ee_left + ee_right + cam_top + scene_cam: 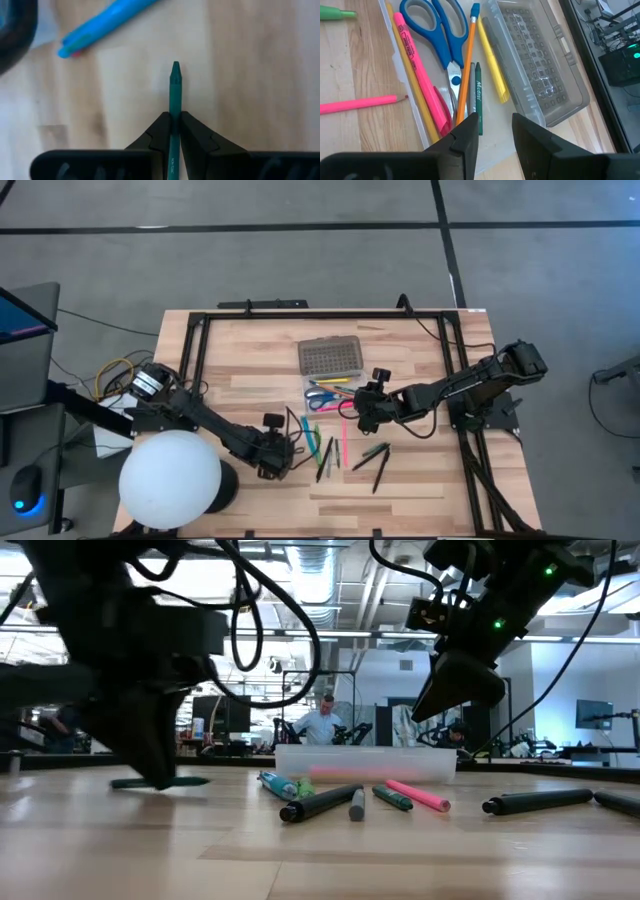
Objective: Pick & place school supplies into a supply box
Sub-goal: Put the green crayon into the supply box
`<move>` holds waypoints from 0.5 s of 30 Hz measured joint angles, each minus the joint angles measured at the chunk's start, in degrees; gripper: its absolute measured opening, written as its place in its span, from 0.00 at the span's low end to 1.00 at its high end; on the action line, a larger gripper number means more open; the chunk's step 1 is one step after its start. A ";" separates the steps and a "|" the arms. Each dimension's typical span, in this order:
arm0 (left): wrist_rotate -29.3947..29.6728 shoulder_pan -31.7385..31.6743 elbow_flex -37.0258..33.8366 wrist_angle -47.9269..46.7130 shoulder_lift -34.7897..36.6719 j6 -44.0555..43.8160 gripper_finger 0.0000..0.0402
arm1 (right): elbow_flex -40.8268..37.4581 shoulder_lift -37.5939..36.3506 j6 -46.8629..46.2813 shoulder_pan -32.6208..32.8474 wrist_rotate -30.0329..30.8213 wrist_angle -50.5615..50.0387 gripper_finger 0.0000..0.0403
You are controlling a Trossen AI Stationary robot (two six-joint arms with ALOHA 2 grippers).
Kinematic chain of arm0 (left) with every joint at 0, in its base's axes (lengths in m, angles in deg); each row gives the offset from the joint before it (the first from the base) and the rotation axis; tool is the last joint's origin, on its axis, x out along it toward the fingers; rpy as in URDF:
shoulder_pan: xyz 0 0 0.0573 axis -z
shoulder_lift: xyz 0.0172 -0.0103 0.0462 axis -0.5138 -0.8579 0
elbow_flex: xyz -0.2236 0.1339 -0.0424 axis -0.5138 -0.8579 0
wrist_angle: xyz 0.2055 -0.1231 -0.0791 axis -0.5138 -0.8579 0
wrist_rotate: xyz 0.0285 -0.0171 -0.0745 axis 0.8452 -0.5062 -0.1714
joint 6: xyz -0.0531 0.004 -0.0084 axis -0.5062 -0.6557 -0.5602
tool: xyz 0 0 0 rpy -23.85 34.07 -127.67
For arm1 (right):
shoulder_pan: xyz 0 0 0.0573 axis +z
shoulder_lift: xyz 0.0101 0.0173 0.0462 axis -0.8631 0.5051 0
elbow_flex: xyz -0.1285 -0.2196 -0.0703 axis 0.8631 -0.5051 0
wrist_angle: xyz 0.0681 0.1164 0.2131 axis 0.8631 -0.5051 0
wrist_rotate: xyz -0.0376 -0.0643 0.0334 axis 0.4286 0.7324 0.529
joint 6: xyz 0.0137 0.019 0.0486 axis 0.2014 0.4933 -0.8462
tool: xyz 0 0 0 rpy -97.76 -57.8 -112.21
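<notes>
My left gripper (174, 116) is shut on a green pencil (175, 90) over the table's near left part (280, 455). In the low view the pencil (190, 781) shows level under the dark hand. The supply box stands mid-table, its tray (328, 392) open and its grey grid lid (535, 60) folded back. In the tray lie blue-handled scissors (437, 30), a pink highlighter (417, 70), an orange pencil (466, 65), a yellow marker (492, 60) and a green pen (478, 100). My right gripper (495, 130) hangs open above the tray's near end and touches nothing. My left gripper pinches the green pencil's shaft (174, 107) between its two fingers, a short way behind the pointed tip (175, 67). The fingers slant down from above, and the pencil runs out forward between them. It lies level, low over the wood; whether it touches the table I cannot tell.
Loose supplies lie on the wood near the tray: a blue marker (105, 22), a pink pen (342, 442), green pens (312, 438) and black markers (375, 455). A large white sphere (170, 480) stands at the near left. A black frame (320, 315) borders the table.
</notes>
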 joint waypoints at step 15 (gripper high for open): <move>8.87 -0.20 8.22 -4.55 0.15 1.34 0.06 | 0.00 0.00 0.06 0.00 0.01 -0.04 0.27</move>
